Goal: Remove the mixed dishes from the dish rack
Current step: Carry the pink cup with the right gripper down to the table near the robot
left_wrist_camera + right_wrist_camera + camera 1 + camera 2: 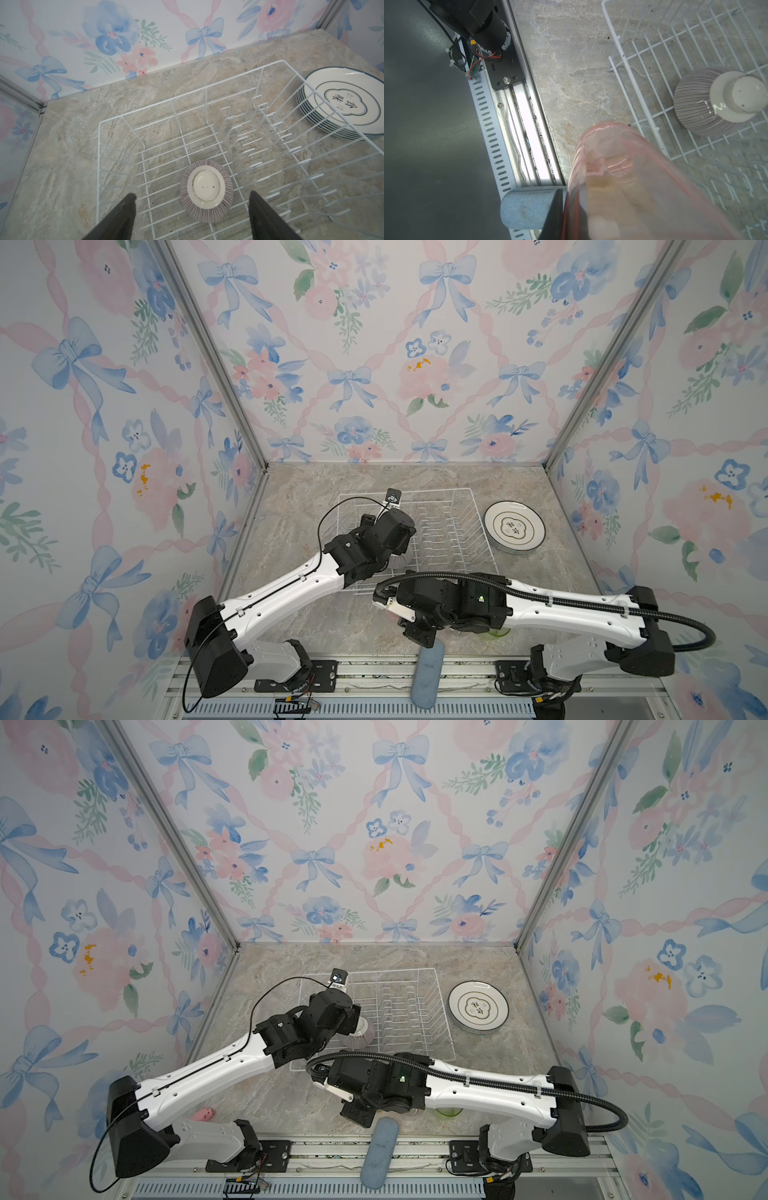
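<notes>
Marble-look bench (316, 614) inside floral wallpaper walls (374, 364). Near the front edge, got the right gripper (577, 197) pinching a pink tumbler (633, 176), green tumbler (449, 1111) close by. Further in, left gripper (192, 194) spread wide above the striped bowl (206, 190), upside down in the front-left part of the dish rack (171, 99). Stack of plates (349, 104) beside the rack's right edge

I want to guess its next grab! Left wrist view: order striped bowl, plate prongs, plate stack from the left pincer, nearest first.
1. Striped bowl: upside down on rack floor.
2. Plate prongs: farther along the rack.
3. Plate stack: outside the rack.
</notes>
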Action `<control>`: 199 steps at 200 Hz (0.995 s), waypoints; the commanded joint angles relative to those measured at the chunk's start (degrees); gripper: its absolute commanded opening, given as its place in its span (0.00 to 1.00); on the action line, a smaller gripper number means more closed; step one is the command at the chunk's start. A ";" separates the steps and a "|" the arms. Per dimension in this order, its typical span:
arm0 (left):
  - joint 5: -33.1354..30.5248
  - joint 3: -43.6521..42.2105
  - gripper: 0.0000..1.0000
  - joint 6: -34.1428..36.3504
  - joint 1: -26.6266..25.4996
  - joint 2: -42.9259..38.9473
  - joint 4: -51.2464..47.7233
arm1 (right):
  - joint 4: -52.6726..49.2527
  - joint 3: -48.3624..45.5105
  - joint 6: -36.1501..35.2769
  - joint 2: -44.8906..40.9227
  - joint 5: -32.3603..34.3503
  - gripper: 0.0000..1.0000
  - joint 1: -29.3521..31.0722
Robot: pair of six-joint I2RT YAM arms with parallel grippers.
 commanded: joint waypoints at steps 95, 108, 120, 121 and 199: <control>6.92 -9.41 0.80 -2.62 8.05 -10.86 0.67 | -12.08 15.52 -6.66 23.09 5.62 0.00 2.02; 7.32 -9.82 0.80 -2.45 8.63 -11.76 0.53 | -13.00 16.83 -7.17 25.17 5.92 0.00 2.04; 8.14 -10.15 0.80 -2.40 9.31 -12.36 0.58 | -13.81 17.94 -7.57 26.82 6.02 0.00 1.93; 8.25 -10.20 0.80 -2.40 9.40 -12.40 0.59 | -13.87 17.99 -7.65 26.90 6.02 0.00 1.93; 11.24 -11.04 0.80 -1.33 10.44 -10.88 2.15 | -15.07 19.54 -9.05 31.81 4.28 0.00 0.19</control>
